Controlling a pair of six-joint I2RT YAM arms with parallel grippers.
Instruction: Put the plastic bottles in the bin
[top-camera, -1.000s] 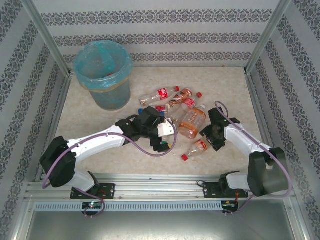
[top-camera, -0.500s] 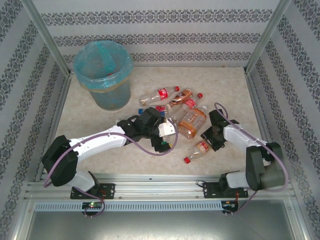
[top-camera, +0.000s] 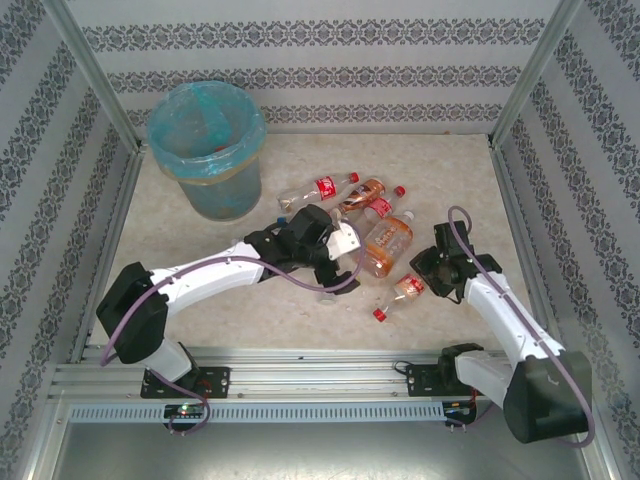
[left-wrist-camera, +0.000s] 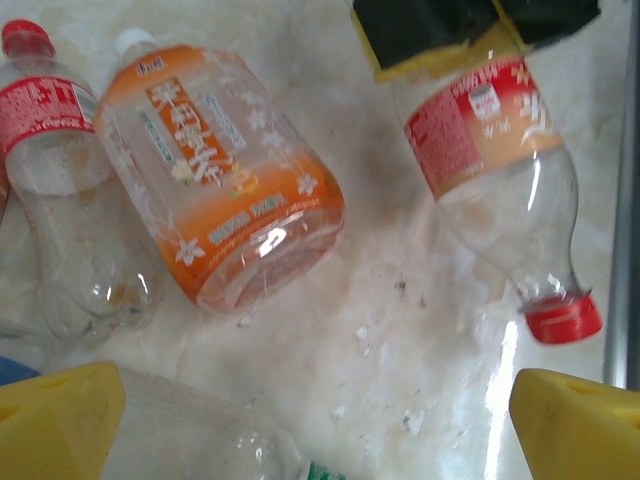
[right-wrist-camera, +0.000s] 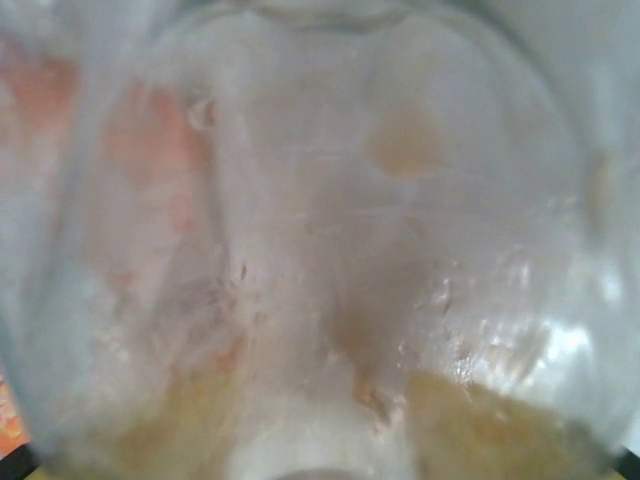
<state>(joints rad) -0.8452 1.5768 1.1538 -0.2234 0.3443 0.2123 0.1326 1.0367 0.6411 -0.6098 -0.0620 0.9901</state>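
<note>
clear plastic bottles (top-camera: 385, 243) lie clustered on their sides, well apart from the upright blue-lined bin (top-camera: 222, 195).

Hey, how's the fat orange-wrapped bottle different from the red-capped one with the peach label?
The orange-wrapped bottle is broad, white-capped, wrapped in orange with white flowers. The red-capped bottle is slimmer, with a red and peach label band. Their caps point opposite ways. Both are clear plastic, lying on their sides.

left fingers (left-wrist-camera: 60, 420): yellow
orange bottle (left-wrist-camera: 215, 190), ahead of them: orange label, white flowers, white cap
red-capped bottle (left-wrist-camera: 495, 170), to their right: clear, red and peach label
bin (top-camera: 222, 195): translucent, light blue bag lining
table (top-camera: 450, 170): beige, marbled
walls (top-camera: 300, 35): pale with dark floral bands
</note>
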